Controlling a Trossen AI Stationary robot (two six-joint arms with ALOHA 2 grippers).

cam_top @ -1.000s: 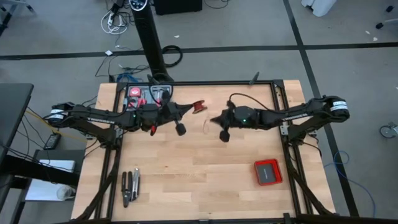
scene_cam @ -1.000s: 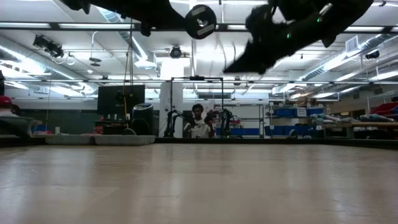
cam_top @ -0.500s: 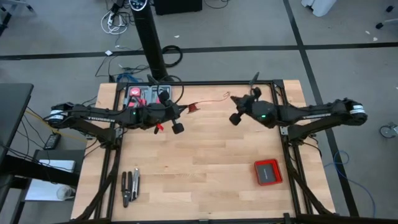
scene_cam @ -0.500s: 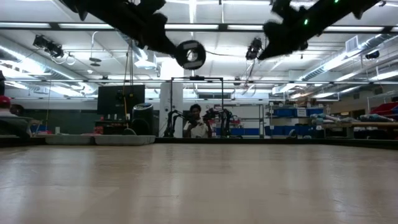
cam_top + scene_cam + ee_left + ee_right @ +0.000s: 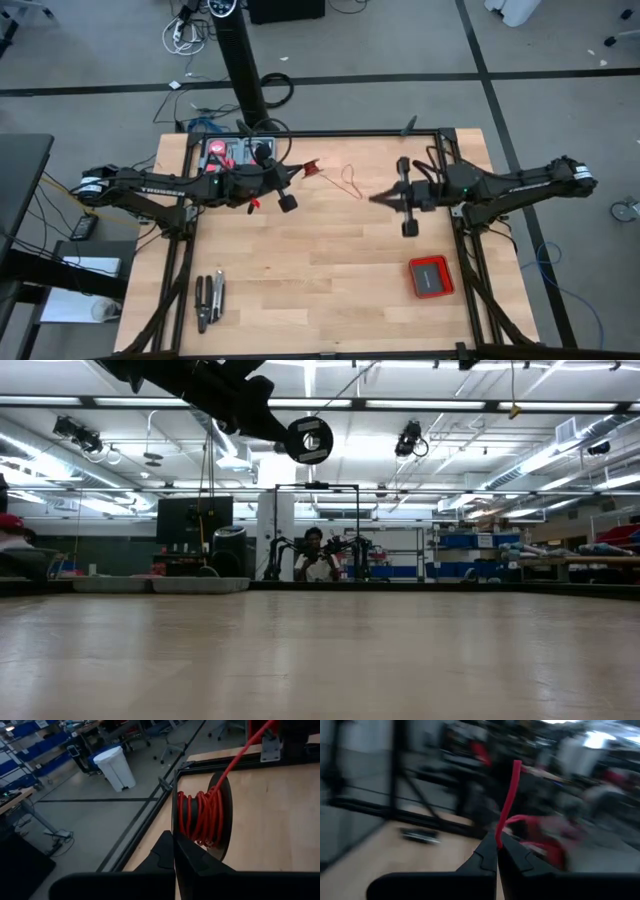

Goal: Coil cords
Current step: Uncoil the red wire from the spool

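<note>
The cord is a thin red wire, partly wound as a red coil (image 5: 202, 817) on a small black spool (image 5: 313, 168). My left gripper (image 5: 303, 170) is shut on that spool, above the far middle of the table. In the low view the spool (image 5: 308, 440) hangs high over the tabletop. From the spool the wire runs in a loose loop (image 5: 350, 181) to my right gripper (image 5: 377, 197), which is shut on it right of the table's middle. In the low view the right gripper is out of sight. My left gripper pinches the rim of the spool's black flange (image 5: 174, 820) between its two fingers, coming roughly level from the table's left. The spool is lifted clear of the table, with the coil beyond the fingertips. My right gripper pinches the red wire (image 5: 498, 834) between its fingertips, coming level from the table's right. The wire leaves the fingers as a single strand (image 5: 511, 785) and sags in a slack loop toward the spool, clear of the table.
A flat red box (image 5: 431, 277) lies near the right front. Dark hand tools (image 5: 209, 300) lie at the left front. A tray with red and black parts (image 5: 235, 152) sits at the far left edge. A person (image 5: 315, 555) stands in the room behind the table.
My right gripper has pulled back from the spool toward the table's right edge and risen, leaving the low view. It has stayed shut on the wire, which now shows as a loose loop between the grippers. My left gripper has sunk a little with the spool.
</note>
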